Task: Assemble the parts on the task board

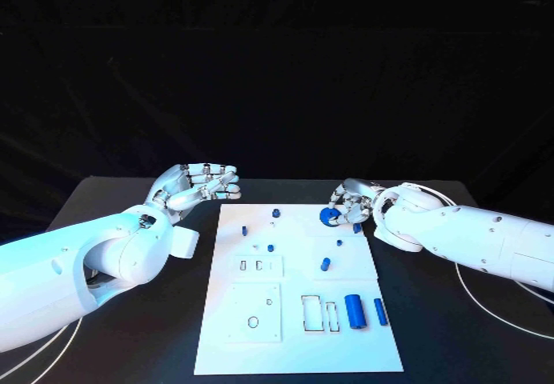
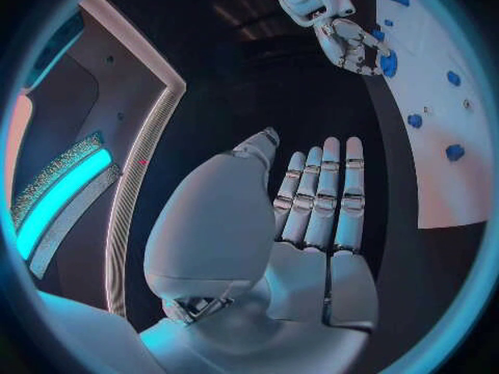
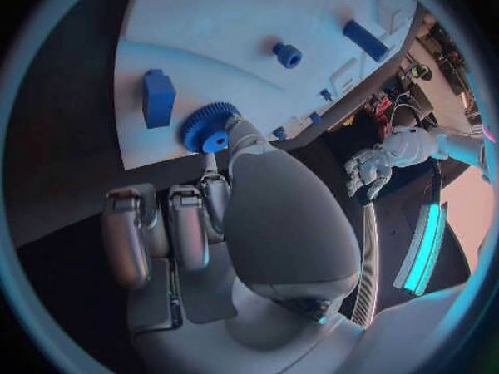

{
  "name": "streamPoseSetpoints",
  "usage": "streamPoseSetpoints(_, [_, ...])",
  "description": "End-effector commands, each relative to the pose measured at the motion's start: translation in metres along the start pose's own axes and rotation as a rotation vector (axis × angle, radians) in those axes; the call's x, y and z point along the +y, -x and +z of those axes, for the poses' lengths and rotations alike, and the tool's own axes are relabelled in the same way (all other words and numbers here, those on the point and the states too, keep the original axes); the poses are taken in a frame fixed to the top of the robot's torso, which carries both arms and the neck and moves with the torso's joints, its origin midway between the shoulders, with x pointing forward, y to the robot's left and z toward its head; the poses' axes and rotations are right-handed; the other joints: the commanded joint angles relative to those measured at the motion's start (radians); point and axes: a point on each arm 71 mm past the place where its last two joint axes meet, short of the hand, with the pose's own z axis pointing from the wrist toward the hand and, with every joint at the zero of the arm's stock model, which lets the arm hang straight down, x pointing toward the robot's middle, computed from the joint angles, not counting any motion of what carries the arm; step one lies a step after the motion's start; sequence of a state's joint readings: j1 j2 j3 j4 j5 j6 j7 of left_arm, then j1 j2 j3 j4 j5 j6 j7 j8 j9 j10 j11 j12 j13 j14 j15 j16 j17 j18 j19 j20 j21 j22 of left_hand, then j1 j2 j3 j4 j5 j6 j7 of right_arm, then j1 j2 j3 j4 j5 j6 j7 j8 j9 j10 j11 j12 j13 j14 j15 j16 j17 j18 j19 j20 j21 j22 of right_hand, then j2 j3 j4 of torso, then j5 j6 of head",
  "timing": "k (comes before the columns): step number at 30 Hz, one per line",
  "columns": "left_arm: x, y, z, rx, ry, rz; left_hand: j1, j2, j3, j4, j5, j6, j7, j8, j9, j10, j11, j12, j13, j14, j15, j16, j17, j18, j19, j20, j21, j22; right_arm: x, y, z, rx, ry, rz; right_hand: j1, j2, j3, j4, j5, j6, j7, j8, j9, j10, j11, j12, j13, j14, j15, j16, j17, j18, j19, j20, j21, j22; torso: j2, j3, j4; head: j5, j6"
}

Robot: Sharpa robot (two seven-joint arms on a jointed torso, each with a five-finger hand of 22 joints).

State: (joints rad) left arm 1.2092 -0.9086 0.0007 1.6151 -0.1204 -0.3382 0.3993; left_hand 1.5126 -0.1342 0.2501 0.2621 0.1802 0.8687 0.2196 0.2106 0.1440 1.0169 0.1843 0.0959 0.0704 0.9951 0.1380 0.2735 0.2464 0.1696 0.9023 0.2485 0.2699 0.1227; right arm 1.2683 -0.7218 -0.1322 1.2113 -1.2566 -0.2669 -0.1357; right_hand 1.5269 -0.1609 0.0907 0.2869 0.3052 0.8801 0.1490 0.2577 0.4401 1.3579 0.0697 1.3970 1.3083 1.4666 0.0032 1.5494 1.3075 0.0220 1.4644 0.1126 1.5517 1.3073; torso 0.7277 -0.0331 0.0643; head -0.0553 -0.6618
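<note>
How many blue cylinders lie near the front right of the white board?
2: a thicker blue cylinder beside the rectangular slots, and a thinner blue cylinder right of it, near the task board edge.

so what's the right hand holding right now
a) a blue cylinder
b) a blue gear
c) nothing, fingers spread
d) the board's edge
b: in the right wrist view the right hand pinches the toothed blue gear at its fingertips, at the board's edge; the head view shows the gear in that hand too.
</note>
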Motion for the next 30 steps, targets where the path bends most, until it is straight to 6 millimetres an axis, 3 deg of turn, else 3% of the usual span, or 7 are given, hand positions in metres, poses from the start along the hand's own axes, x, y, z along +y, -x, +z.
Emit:
streamPoseSetpoints(1, [-0.002, -0.002, 0.001, 0.017, -0.007, -0.007, 0.005, -0.003, 0.008, 0.000, -0.005, -0.006, 0.028, -0.004, 0.000, 0.003, 0.004, -0.007, -0.001, -0.008, 0.002, -0.001, 0.001, 0.013, 0.008, -0.001, 0.005, 0.002, 0.000, -0.004, 0.000, 0.015, 0.016, -0.051, 0.005, -0.017, 0.035, 0.000, 0.016, 0.012, 0.002, -0.007, -0.010, 0.008, -0.001, 0.005, 0.028, 0.091, -0.003, 0.005, 0.204, -0.018, 0.095, -0.004, 0.007, 0.250, 0.000, -0.0003, 0.0006, 0.001, 0.000])
streamPoseSetpoints(3, [-0.002, -0.002, 0.001, 0.017, -0.007, -0.007, 0.005, -0.003, 0.008, 0.000, -0.005, -0.006, 0.028, -0.004, 0.000, 0.003, 0.004, -0.007, -0.001, -0.008, 0.002, -0.001, 0.001, 0.013, 0.008, -0.001, 0.005, 0.002, 0.001, -0.004, -0.001, 0.006, 0.027, -0.055, 0.008, -0.024, 0.059, 0.000, 0.021, 0.019, 0.003, -0.009, -0.016, 0.011, -0.001, 0.007, 0.032, 0.091, -0.003, 0.005, 0.205, -0.018, 0.096, -0.005, 0.009, 0.252, 0.000, -0.0005, 0.0006, 0.001, 0.000])
streamPoseSetpoints(6, [-0.002, -0.002, 0.001, 0.017, -0.007, -0.007, 0.005, -0.003, 0.008, 0.000, -0.005, -0.006, 0.028, -0.004, 0.000, 0.003, 0.004, -0.007, -0.001, -0.008, 0.002, -0.001, 0.001, 0.013, 0.008, -0.001, 0.005, 0.002, 0.004, -0.004, -0.002, -0.014, 0.048, -0.053, 0.032, -0.030, 0.143, -0.006, 0.017, 0.044, -0.001, -0.008, -0.027, 0.023, -0.005, 0.014, 0.044, 0.092, -0.007, 0.005, 0.206, -0.020, 0.102, -0.007, 0.015, 0.259, 0.000, -0.0004, 0.0000, 0.002, 0.001])
streamPoseSetpoints(10, [-0.002, -0.001, 0.001, 0.017, -0.007, -0.007, 0.005, -0.003, 0.008, 0.000, -0.005, -0.006, 0.028, -0.004, 0.000, 0.003, 0.004, -0.007, -0.001, -0.008, 0.002, -0.001, 0.001, 0.013, 0.008, -0.001, 0.005, 0.002, 0.013, -0.003, -0.005, -0.048, 0.088, -0.049, 0.012, -0.054, 0.228, -0.006, 0.031, 0.071, -0.006, -0.004, -0.037, 0.046, -0.009, 0.030, 0.067, 0.091, -0.010, 0.005, 0.205, -0.022, 0.106, -0.011, 0.019, 0.263, -0.001, -0.0003, -0.0006, 0.002, 0.003])
streamPoseSetpoints(14, [-0.002, -0.001, 0.001, 0.017, -0.006, -0.007, 0.005, -0.003, 0.008, 0.000, -0.005, -0.006, 0.028, -0.004, 0.000, 0.003, 0.004, -0.007, -0.001, -0.008, 0.002, -0.001, 0.001, 0.013, 0.008, -0.001, 0.005, 0.002, 0.027, -0.004, -0.009, -0.085, 0.134, -0.071, -0.008, -0.070, 0.276, -0.014, 0.038, 0.084, -0.009, 0.001, -0.040, 0.060, -0.011, 0.040, 0.081, 0.092, -0.013, 0.006, 0.207, -0.022, 0.106, -0.013, 0.019, 0.263, -0.001, -0.0009, 0.0005, 0.002, 0.005])
streamPoseSetpoints(24, [-0.001, -0.002, 0.002, 0.019, -0.005, -0.008, 0.006, -0.001, 0.011, 0.000, -0.005, -0.006, 0.028, -0.004, 0.000, 0.004, 0.004, -0.008, -0.001, -0.009, 0.002, -0.001, 0.002, 0.013, 0.008, -0.001, 0.005, 0.002, 0.078, -0.010, -0.015, -0.151, 0.256, -0.118, -0.033, -0.081, 0.322, -0.027, 0.040, 0.096, -0.013, 0.007, -0.042, 0.075, -0.015, 0.051, 0.097, 0.093, -0.016, 0.007, 0.210, -0.022, 0.106, -0.016, 0.019, 0.263, 0.001, 0.0006, 0.0028, 0.008, 0.005])
streamPoseSetpoints(30, [-0.001, -0.004, 0.003, 0.023, -0.004, -0.010, 0.006, -0.001, 0.011, 0.000, -0.005, -0.006, 0.028, -0.004, 0.000, 0.004, 0.004, -0.008, -0.001, -0.009, 0.002, -0.001, 0.002, 0.013, 0.008, -0.001, 0.005, 0.002, 0.108, -0.018, -0.015, -0.177, 0.323, -0.139, -0.042, -0.085, 0.335, -0.032, 0.039, 0.098, -0.014, 0.009, -0.043, 0.081, -0.016, 0.054, 0.102, 0.093, -0.017, 0.007, 0.211, -0.022, 0.106, -0.017, 0.019, 0.263, -0.001, -0.0021, 0.0029, 0.009, -0.002])
